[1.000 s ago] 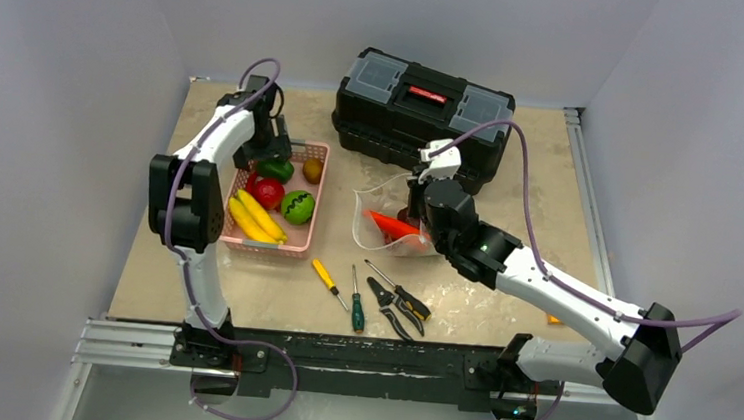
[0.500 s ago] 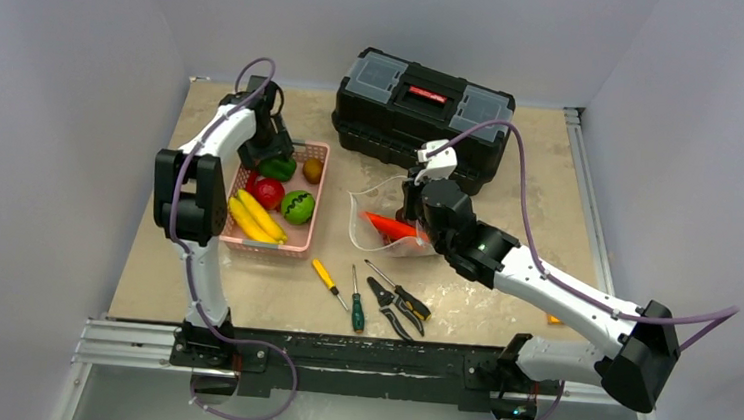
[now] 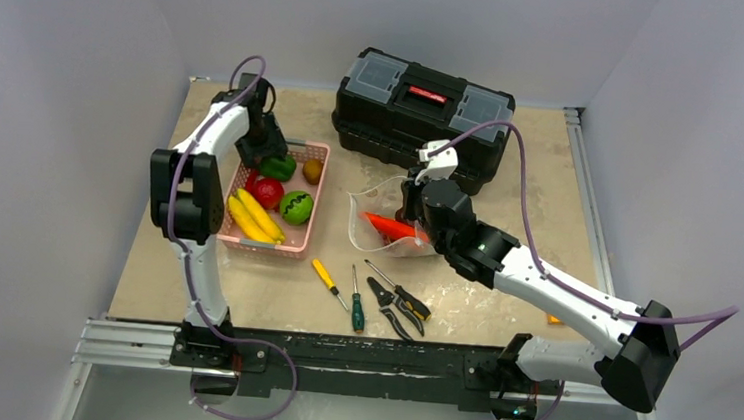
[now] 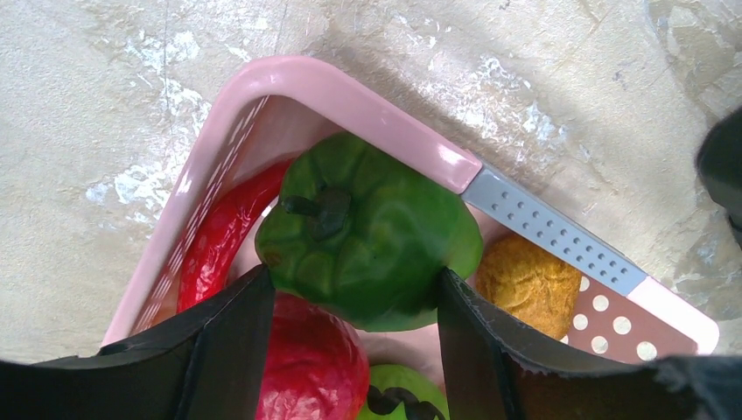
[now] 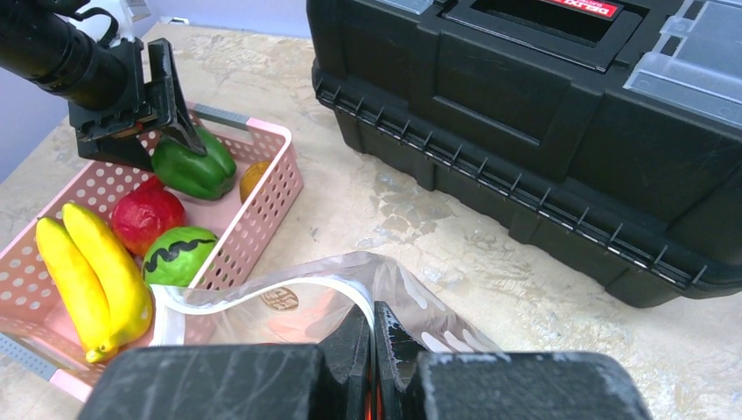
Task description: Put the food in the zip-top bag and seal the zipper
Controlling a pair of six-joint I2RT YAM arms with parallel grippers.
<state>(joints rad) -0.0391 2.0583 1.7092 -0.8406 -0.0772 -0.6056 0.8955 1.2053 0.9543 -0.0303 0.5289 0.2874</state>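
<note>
The left gripper (image 4: 354, 284) hung over the far corner of the pink plastic lattice basket (image 4: 367, 105); its two black fingers (image 4: 227, 350) stood wide apart on either side of the glossy green toy bell pepper (image 4: 367, 236) and touched its flanks, though I could not tell whether they truly pinched it; the pepper lay in the basket beside a long red toy chilli (image 4: 219, 245), a round red toy fruit (image 4: 306, 367) and a knobbly brown piece (image 4: 525, 280); yellow toy bananas (image 3: 255, 216) and a striped green ball (image 3: 296, 206) lay nearer the arms. The right gripper (image 5: 372, 337) had its fingers pressed together on the rim of the crinkly transparent zip-top bag (image 5: 289, 306); the bag's mouth gaped, its pale zipper strip (image 5: 254, 287) curling round the opening; the bag sat on the table near the basket, in front of the black plastic toolbox (image 3: 421, 104), with an orange-red piece (image 3: 392, 226) and darker red-brown ones inside.
</note>
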